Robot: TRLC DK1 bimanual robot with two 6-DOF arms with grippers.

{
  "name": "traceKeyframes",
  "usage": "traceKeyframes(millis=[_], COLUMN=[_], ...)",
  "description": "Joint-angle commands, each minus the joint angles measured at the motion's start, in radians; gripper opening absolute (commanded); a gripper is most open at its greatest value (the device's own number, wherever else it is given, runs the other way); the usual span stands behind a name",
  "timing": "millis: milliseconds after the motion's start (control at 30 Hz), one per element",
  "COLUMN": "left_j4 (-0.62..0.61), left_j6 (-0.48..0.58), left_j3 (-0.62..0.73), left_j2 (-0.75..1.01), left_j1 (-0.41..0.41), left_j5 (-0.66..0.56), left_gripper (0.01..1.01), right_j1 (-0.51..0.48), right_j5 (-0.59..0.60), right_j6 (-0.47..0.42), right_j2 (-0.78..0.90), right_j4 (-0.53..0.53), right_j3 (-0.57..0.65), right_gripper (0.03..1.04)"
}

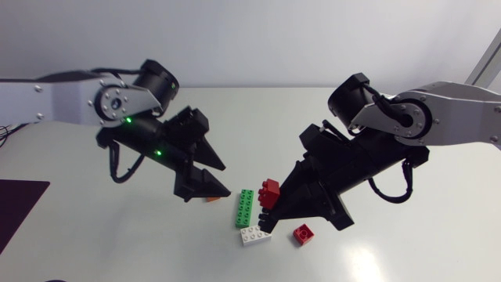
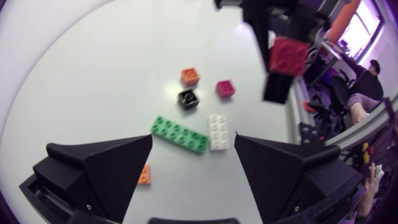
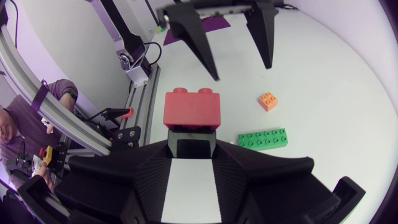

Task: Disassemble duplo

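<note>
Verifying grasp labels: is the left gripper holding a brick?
No, the left gripper stands wide open with nothing touching its fingers.

My open left hand [image 2: 193,138] hangs over a green brick [image 2: 179,134] and white brick [image 2: 217,132], a near orange brick [image 2: 144,175] beside one finger; black brick [image 2: 188,98], far orange brick [image 2: 190,76] and small red brick [image 2: 225,88] crowd ahead under my right hand [image 2: 283,59] clamping a large red brick [image 3: 191,111], while the worktop [image 2: 93,74] lies bare away from it.

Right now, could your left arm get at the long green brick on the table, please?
Probably yes. The left arm holds its jaws open, with the green brick lying flat ahead of them, its top bare. Only the white brick sits close by one end; the right arm is off to the side.
</note>
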Motion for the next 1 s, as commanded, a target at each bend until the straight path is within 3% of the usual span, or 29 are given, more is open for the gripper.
traceKeyframes(millis=[0, 133, 267, 700, 967], left_j4=[-0.094, -0.258, -0.31, -0.309, -0.304], left_j6=[0.082, 0.186, 0.217, 0.217, 0.194], left_j3=[0.102, 0.185, 0.201, 0.228, 0.247], left_j2=[-0.029, 0.018, 0.044, 0.119, 0.132], left_j1=[-0.006, -0.027, -0.052, -0.133, -0.139], left_j5=[0.091, 0.163, 0.202, 0.213, 0.225], left_gripper=[0.956, 0.939, 0.923, 0.91, 0.867], right_j1=[0.018, 0.024, 0.017, 0.04, 0.041], right_j5=[0.001, 0.001, -0.004, -0.01, -0.01], right_j6=[-0.002, -0.002, -0.003, 0.023, 0.037], right_j2=[0.011, 0.008, 0.008, 0.0, 0.01], right_j4=[0.005, 0.005, 0.005, 0.022, 0.041], right_j3=[-0.026, -0.021, -0.012, 0.0, 0.011], right_gripper=[0.26, 0.26, 0.26, 0.26, 0.26])
